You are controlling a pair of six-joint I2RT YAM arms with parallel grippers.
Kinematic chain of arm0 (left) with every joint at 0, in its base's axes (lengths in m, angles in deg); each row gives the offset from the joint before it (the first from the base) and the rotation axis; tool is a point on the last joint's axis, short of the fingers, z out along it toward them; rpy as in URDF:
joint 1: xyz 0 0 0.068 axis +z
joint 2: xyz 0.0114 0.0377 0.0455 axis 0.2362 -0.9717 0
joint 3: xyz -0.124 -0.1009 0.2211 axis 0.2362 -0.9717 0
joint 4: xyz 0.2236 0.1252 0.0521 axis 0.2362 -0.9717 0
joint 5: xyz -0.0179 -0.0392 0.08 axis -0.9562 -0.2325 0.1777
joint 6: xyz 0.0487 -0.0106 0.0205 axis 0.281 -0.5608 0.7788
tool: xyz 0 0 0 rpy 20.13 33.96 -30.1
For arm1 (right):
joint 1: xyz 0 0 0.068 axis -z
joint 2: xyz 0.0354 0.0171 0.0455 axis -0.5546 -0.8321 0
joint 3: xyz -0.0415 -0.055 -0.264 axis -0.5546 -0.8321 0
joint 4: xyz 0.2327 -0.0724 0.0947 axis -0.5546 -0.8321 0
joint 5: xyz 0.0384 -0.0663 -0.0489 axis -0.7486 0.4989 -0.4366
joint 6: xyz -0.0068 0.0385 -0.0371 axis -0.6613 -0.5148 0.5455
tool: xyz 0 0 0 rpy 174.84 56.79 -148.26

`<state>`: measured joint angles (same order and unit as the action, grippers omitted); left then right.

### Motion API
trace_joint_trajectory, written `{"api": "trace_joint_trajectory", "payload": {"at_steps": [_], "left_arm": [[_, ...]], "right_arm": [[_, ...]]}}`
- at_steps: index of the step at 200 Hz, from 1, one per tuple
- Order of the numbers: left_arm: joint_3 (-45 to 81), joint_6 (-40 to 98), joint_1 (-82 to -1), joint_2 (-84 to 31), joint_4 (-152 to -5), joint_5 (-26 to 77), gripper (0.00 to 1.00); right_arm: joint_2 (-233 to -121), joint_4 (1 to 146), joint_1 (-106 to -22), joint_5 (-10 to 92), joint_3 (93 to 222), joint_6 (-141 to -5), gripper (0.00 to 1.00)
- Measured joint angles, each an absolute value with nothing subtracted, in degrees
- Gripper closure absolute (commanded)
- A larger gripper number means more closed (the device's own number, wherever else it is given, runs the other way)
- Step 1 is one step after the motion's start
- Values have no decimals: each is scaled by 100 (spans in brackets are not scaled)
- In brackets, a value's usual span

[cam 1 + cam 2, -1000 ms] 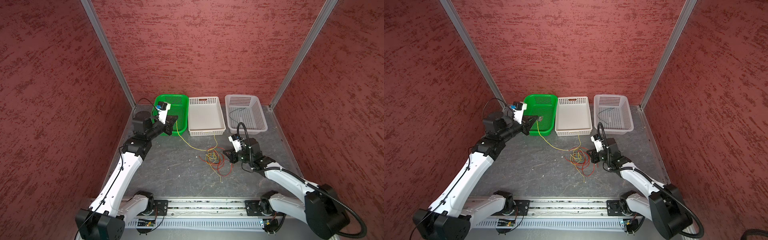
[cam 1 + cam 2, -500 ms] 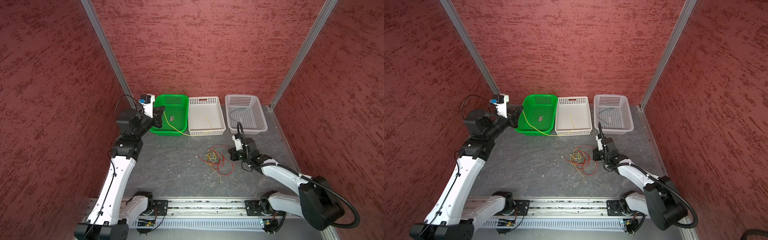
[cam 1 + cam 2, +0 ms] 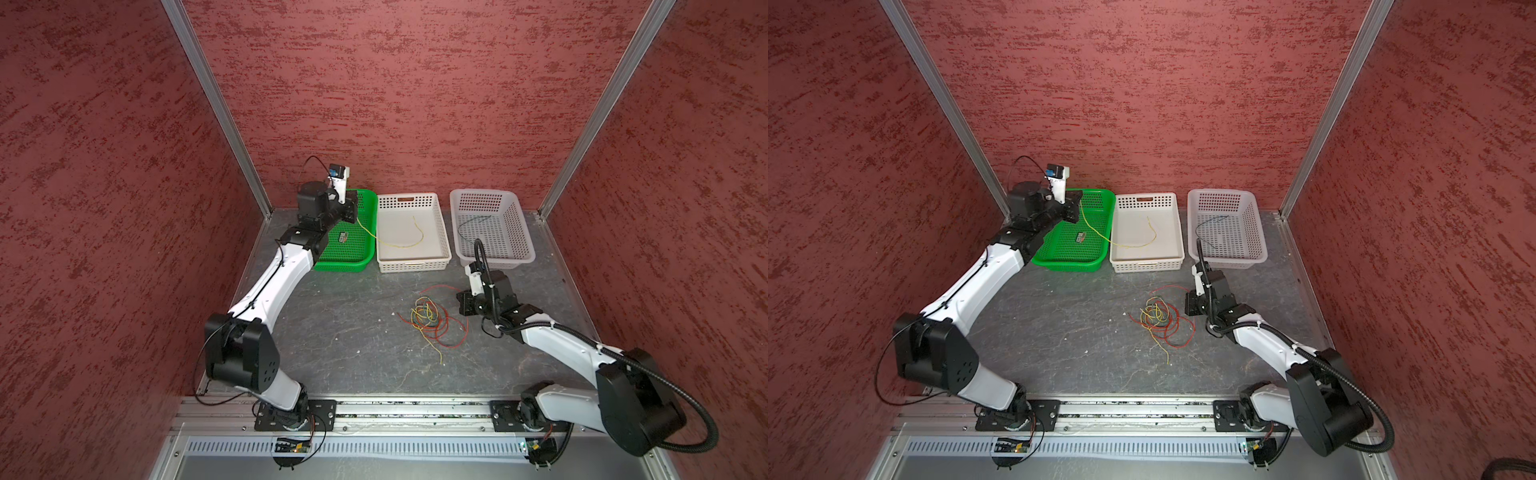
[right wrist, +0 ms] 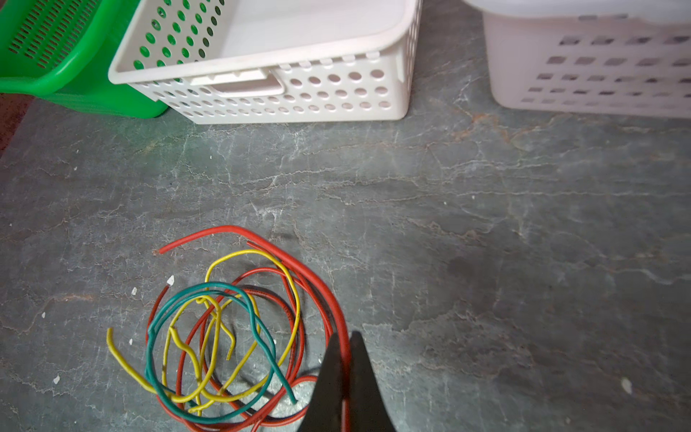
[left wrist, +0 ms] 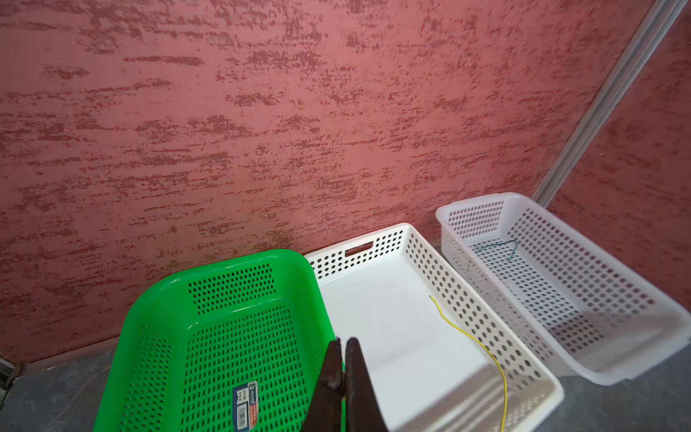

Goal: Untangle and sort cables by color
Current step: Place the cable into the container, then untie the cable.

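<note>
**Colour sorting part done, both arms busy**

A loose tangle of thin red, yellow and blue-green cables (image 3: 430, 322) lies on the grey stone-look tabletop (image 3: 353, 332), in front of three baskets, w/ loops crossing over each other. The right gripper (image 4: 347, 336) sits at the tangle's edge, jaws together. A red cable (image 4: 318, 284) runs into the slit btwn them and looks pinched there.

One long yellow cable (image 3: 390, 245) is apart from the tangle. It hangs from the left gripper (image 5: 343, 344), whose jaws are pressed together on its end. It crosses the rim of the green perforated plastic basket (image 3: 338, 266) and curls inside the middle white plastic basket (image 3: 413, 266). A single blue-green cable (image 5: 501, 245) lies in the right-hand white mesh basket (image 3: 498, 257).

Handling, as a judgement: the cables look v. light and springy, and limp enough to snag. Pulling one likely drags the rest, so the pile needs pinning. The insulation looks smooth, so a grip may slip. Best hold is prob. a free end or an outer loop standing clear, not the crossed centre.
</note>
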<state>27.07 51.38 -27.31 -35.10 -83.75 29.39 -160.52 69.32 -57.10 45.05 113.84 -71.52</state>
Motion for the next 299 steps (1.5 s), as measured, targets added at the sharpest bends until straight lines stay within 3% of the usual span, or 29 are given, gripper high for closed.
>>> {"api": "trace_joint_trajectory", "payload": {"at_steps": [85,114,122,142,160,198,232,299], "left_arm": [[5540,6338,-3634,-6524,-8327,4419,100],[5938,6766,-3875,-7149,-8508,4777,100],[5988,6865,-3942,-7263,-8570,4861,85],[6056,7013,-4071,-7455,-8698,4989,27],[6054,7037,-4161,-7492,-8819,5038,0],[5243,6836,-4229,-6924,-8738,4624,1],[3553,6423,-4141,-5436,-8266,3361,1],[1523,5931,-3783,-2972,-7359,1285,1]], "right_arm": [[-15801,6792,-5710,4527,11411,-7181,100],[-15674,6785,-5710,4527,11411,-7198,100],[-15674,6785,-5710,4525,11411,-7212,100],[-15674,6792,-5710,4510,11411,-7240,100],[-15674,6792,-5710,4490,11411,-7260,100],[-15683,6807,-5710,4479,11413,-7260,100],[-15770,6787,-5710,4477,11590,-7246,100],[-15960,6829,-5710,4453,11948,-7177,100]]}}
